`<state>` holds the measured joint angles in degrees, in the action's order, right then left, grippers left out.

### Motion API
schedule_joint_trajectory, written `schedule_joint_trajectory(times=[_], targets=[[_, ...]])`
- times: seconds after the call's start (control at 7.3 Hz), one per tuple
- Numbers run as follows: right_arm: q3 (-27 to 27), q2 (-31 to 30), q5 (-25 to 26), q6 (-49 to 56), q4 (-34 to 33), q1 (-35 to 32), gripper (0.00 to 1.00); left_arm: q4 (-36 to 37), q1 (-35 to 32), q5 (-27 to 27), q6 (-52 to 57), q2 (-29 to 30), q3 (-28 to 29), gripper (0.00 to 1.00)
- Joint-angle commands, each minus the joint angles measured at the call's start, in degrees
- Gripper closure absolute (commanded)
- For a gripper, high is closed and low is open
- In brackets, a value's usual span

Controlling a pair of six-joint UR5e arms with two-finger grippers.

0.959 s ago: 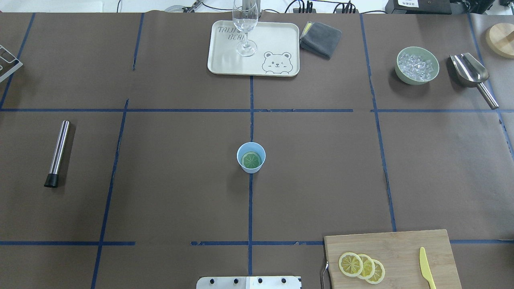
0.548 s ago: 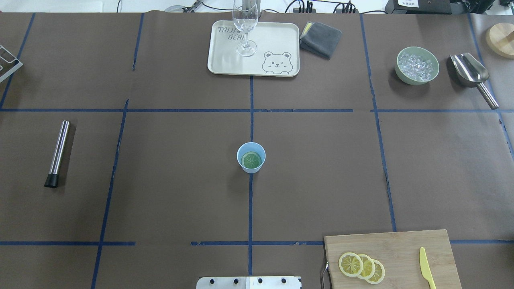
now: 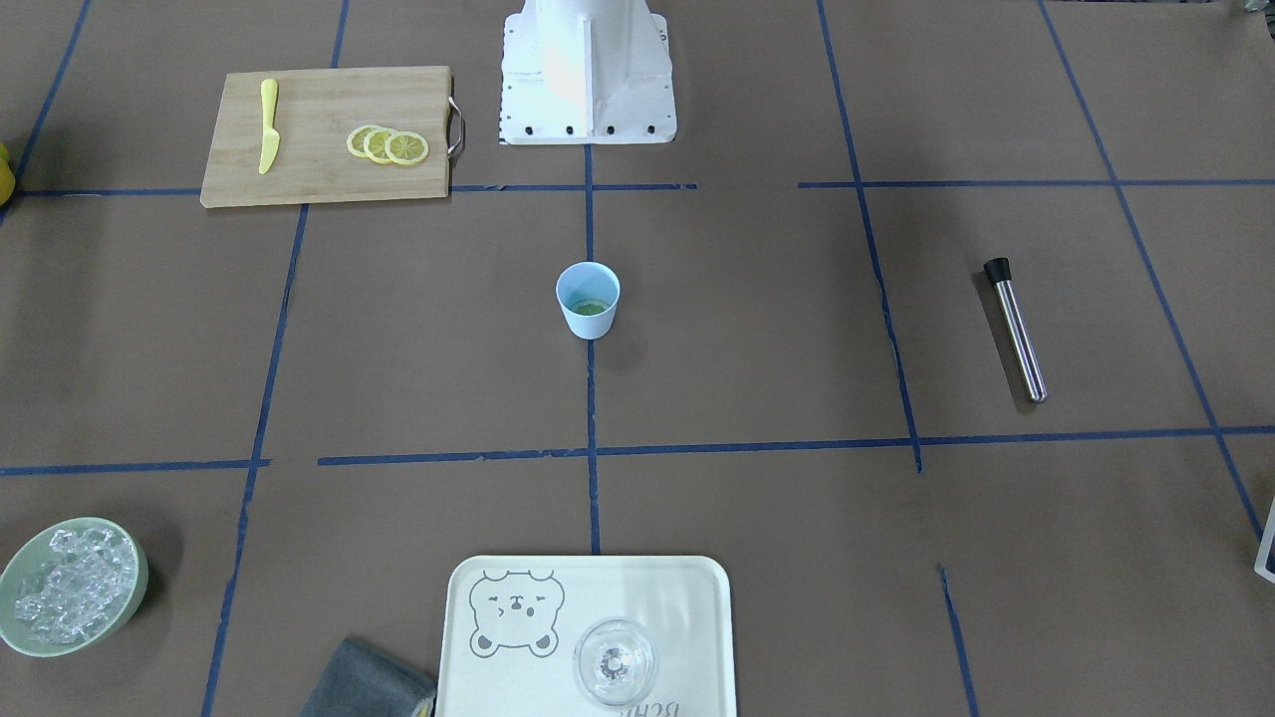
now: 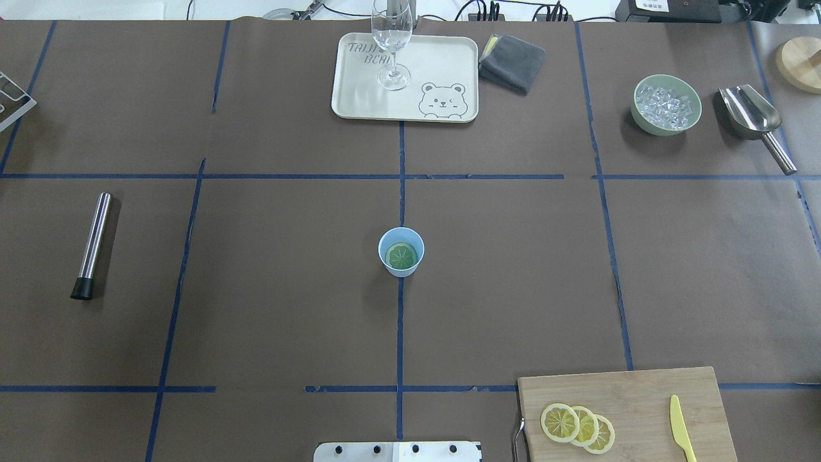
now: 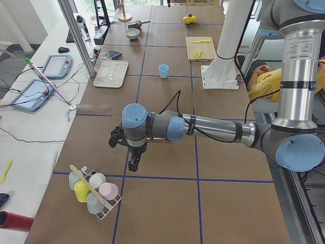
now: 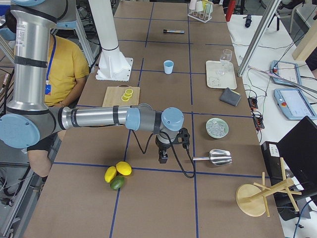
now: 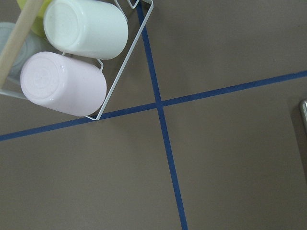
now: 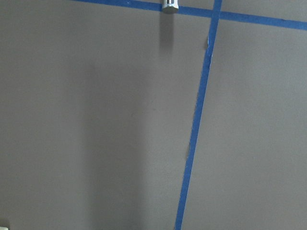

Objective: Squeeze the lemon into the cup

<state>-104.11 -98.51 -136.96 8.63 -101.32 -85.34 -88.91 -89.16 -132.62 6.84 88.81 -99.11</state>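
Brown table (image 3: 797,329), front view: cup (image 3: 588,300) mid-table, greenish slice (image 3: 590,307) inside.
Overhead: lemon (image 4: 559,422) overlaps other slices (image 4: 596,434) on cutting board (image 4: 641,394), robot-edge right corner; a pinch may lift several.
Left side: left gripper (image 5: 132,166) hangs over left end, spread cannot be told.
Right side: right gripper (image 6: 162,158) over right end, likewise unclear.

No change is found betw. the earlier overhead views and now: nothing on the table (image 4: 288,289) is seen moved, added or taken away. The left gripper (image 5: 133,165) and right gripper (image 6: 162,157) are shown only in the side views, w/o earlier ones to compare, so their movement can't be judged.
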Motion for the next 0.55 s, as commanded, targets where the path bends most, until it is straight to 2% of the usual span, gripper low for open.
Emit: schedule_joint_trajectory(times=[0.0, 0.27, 0.41], targets=[[0.57, 1.12, -0.06, -0.28, -0.02, 0.09, 0.0, -0.3, 0.04, -0.1, 0.89, -0.48, 1.89, 0.0], [2.33, 1.74, -0.15, -0.46, 0.07, 0.0, 0.0, -1.88, 0.04, -0.01, 0.9, 0.22, 0.16, 0.0], [1.38, 1.57, -1.11, -0.63, -0.02, -0.7, 0.0, -0.58, 0.12, 0.08, 0.81, 2.66, -0.11, 0.0]])
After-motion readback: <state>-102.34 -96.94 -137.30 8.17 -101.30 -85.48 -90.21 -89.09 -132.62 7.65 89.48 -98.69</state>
